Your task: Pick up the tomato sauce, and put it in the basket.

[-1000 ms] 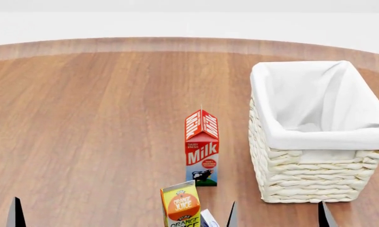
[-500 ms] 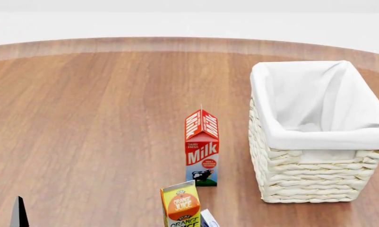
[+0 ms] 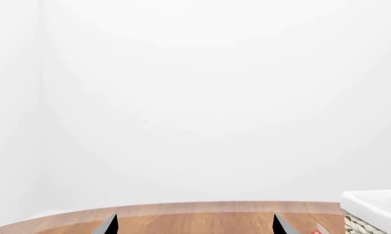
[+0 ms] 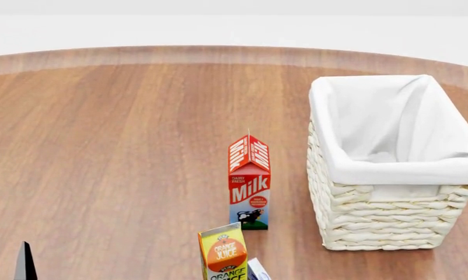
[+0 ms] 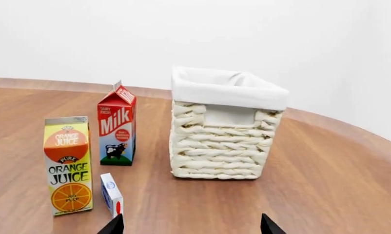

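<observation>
Woven wicker basket (image 4: pixel 382 219) with smooth white cloth liner (image 4: pixel 390 125), glossy wood-grain table (image 4: pixel 125 146), printed paper milk carton (image 4: pixel 250 184)

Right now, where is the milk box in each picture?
Head view: milk carton stands mid-picture, left of the basket.
Right wrist view: milk carton stands between the orange juice carton and the basket.
Left wrist view: only a red tip, probably it.
Shared landmark: the basket.

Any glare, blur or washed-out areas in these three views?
Left wrist view: mostly blank white wall, only the brown wooden table edge showing. Head view: sharp, soft sheen along the table's far rim. Right wrist view: crisp, cream woven wicker basket evenly lit, faint shadows.
</observation>
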